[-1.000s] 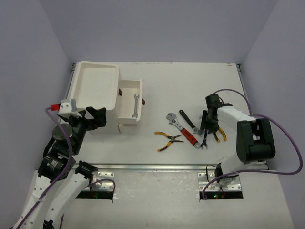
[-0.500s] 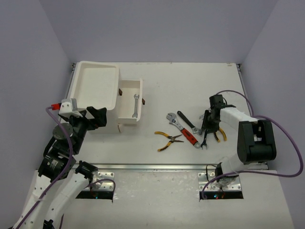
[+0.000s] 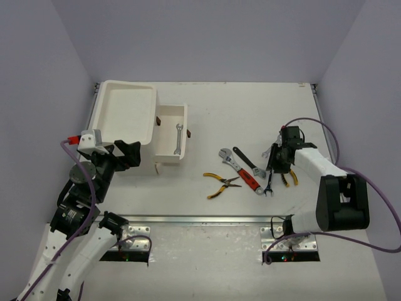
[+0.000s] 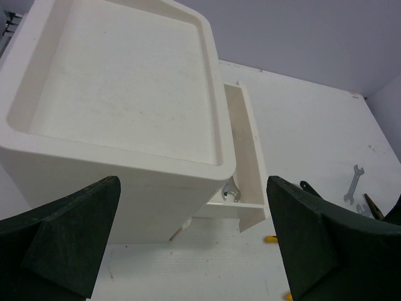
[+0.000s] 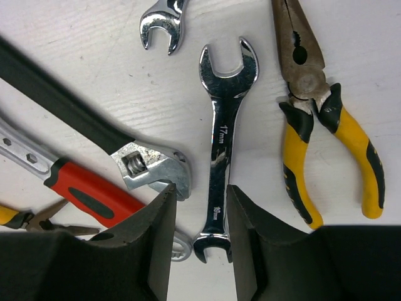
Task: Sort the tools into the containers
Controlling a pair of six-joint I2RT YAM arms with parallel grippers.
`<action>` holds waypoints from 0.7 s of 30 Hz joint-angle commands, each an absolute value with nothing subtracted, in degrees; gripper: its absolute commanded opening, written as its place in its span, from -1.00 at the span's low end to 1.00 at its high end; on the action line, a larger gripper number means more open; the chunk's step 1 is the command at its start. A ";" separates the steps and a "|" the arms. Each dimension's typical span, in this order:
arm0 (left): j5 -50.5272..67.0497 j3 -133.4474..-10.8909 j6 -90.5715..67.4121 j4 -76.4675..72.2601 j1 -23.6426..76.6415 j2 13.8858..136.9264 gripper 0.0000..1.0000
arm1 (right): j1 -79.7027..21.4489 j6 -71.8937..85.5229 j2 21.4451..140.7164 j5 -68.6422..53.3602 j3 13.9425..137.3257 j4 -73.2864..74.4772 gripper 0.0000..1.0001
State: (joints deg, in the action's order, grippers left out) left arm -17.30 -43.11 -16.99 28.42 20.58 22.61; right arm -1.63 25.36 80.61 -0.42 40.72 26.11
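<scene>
Overhead view, two close wrist views

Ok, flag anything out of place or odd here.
Nothing is damaged or spilled. The drawer of the white box stands pulled out with one spanner inside; the other tools lie loose on the table.

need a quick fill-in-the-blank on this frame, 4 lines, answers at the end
1. The right gripper straddles the silver spanner; the pliers beside it have ____ handles.
2. The white box's drawer stands ____.
3. The drawer holds exactly ____ tool.
4. The left gripper, jaws wide, holds ____.
Answers: yellow; open; one; nothing.
</scene>
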 commanded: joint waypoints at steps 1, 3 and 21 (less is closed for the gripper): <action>-16.29 -43.42 -16.70 25.49 20.13 22.68 1.00 | -1.49 24.77 79.95 4.89 41.92 27.23 -0.23; -16.08 -43.50 -16.70 25.58 20.13 22.76 1.00 | -1.49 24.61 81.25 6.22 42.01 27.60 -0.24; -16.16 -43.42 -16.61 25.56 20.13 22.41 1.00 | -2.90 25.21 96.19 10.18 43.49 27.16 -0.49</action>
State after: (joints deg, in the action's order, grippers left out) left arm -16.67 -43.11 -16.99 28.44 20.58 22.59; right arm -2.06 24.88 91.70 4.95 44.00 28.49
